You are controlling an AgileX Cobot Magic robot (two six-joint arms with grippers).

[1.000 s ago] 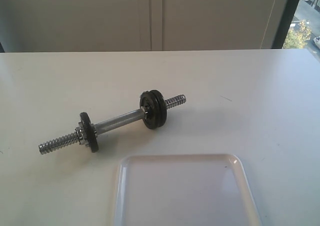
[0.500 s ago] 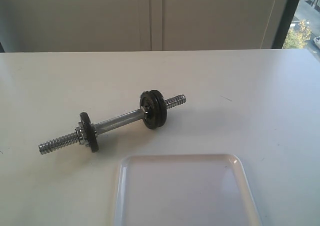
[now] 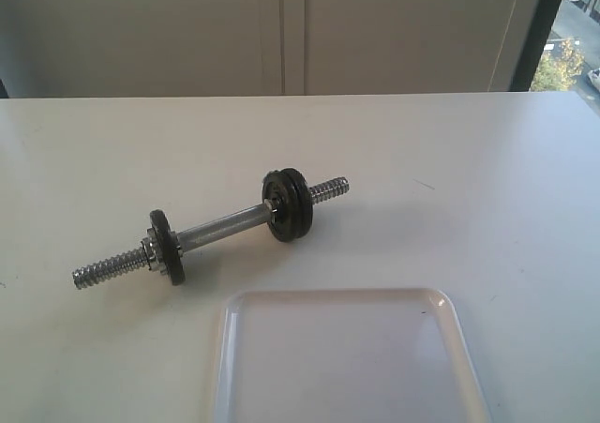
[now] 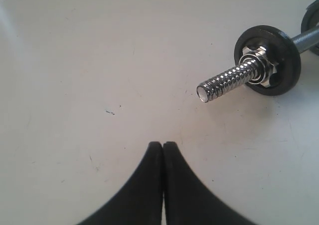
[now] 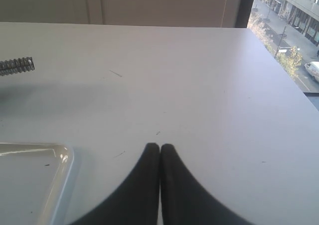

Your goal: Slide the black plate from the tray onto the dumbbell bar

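The dumbbell bar [image 3: 220, 228] lay aslant on the white surface [image 3: 469, 160], just beyond the tray [image 3: 328, 294]. The black plate [image 3: 296, 203] stood upright on the bar near its right threaded end, pressed against a like disc [image 3: 276, 207]; another disc [image 3: 167, 245] stood near the left end, backed by a nut [image 4: 259, 65]. The left fingers [image 4: 153, 157] and right fingers [image 5: 151, 157] were pressed together, holding nothing, each above the surface
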